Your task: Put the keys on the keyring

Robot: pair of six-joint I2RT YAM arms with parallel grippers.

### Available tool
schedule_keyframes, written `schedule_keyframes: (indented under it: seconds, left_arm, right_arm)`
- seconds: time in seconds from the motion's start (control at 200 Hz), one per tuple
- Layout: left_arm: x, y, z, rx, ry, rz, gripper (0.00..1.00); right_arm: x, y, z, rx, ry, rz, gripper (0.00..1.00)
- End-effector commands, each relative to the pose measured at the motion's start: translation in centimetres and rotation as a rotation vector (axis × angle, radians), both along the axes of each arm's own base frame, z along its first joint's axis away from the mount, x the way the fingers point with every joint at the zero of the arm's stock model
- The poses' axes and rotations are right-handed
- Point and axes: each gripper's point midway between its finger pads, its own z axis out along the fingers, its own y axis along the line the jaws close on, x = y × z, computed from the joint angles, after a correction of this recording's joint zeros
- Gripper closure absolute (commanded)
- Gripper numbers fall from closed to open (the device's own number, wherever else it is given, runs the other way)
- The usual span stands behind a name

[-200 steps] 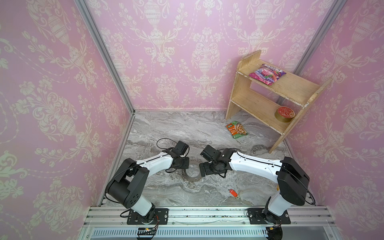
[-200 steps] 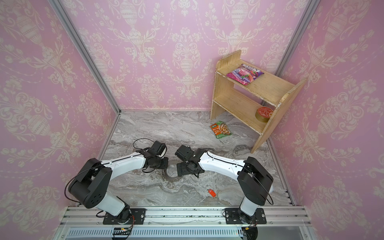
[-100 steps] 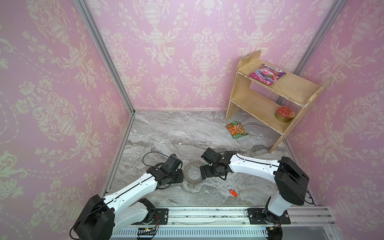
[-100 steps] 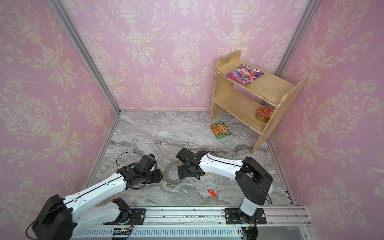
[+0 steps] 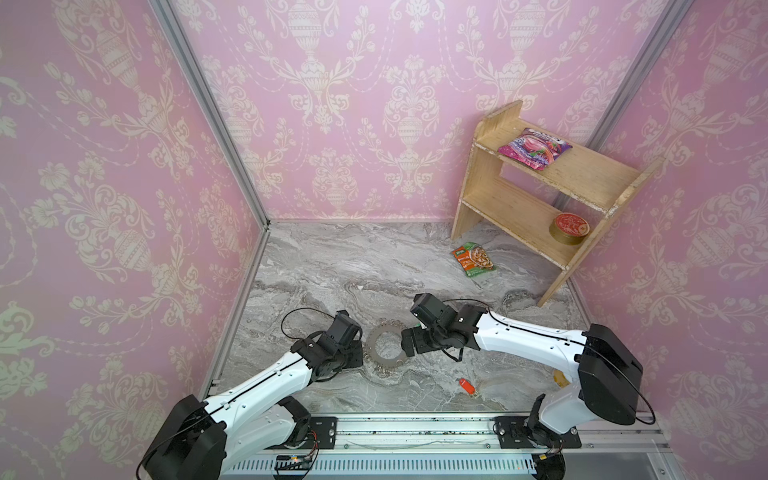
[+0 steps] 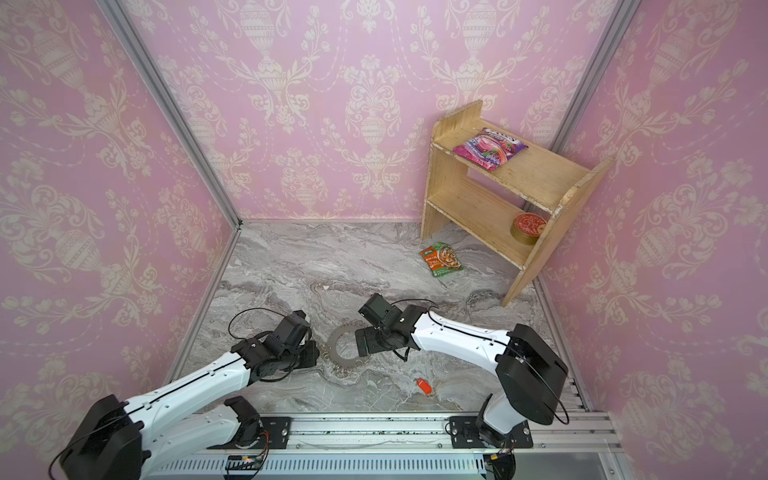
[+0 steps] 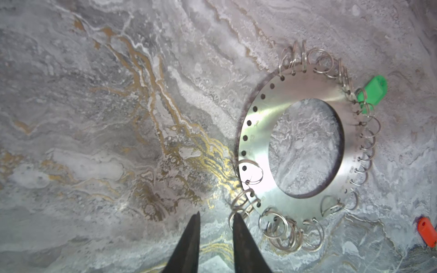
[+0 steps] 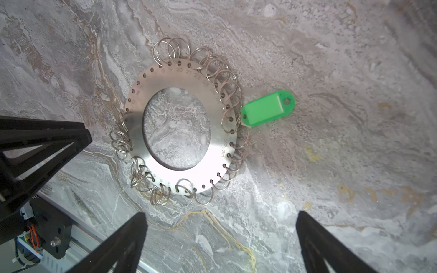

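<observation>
Within the last second the left tool (image 7: 215, 215) backs off the keyring (image 7: 254, 141) to its rim: narrowly parted, gripping nothing, a wire loop just beside it. The right tool (image 8: 221, 212) stays spread wide and empty. The keyring now lies uncovered, flat on the bench (image 5: 332, 270) between both tools; green key tag (image 8: 267, 108) touches its rim, attachment unclear, red key tag (image 5: 467, 385) well apart, so threading looks unfinished.
</observation>
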Motion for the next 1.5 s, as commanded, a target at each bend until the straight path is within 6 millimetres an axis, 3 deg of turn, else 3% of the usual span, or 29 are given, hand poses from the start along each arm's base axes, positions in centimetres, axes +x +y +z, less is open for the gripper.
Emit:
schedule_keyframes:
  seconds: [0.0, 0.135, 0.36, 0.781, 1.301, 1.496]
  left_arm:
    - [1.7, -1.3, 1.0, -0.004, -0.072, -0.068, 0.73]
    - [2.2, -3.1, 0.9, -0.006, -0.054, -0.177, 0.72]
    - [2.8, -4.0, 0.7, 0.008, -0.017, -0.209, 0.69]
    - [2.5, -2.6, 0.3, 0.092, 0.025, -0.078, 0.61]
    - [2.6, -3.6, -0.6, 0.146, 0.08, -0.042, 0.68]
    - [2.0, -3.0, -1.3, 0.191, 0.112, -0.036, 0.71]
  right_arm:
    - [-0.1, 0.1, 0.2, 0.005, -0.016, 0.031, 0.0]
    - [-0.1, 0.1, 0.4, 0.003, -0.026, 0.05, 0.0]
    - [-0.2, -0.8, 0.9, -0.028, -0.062, 0.085, 0.0]
    - [-0.6, -2.0, 1.1, -0.035, -0.09, 0.09, 0.0]
    - [-0.6, -2.6, 0.9, -0.026, -0.099, 0.078, 0.0]
    - [-0.6, -2.9, 0.9, -0.022, -0.098, 0.072, 0.0]
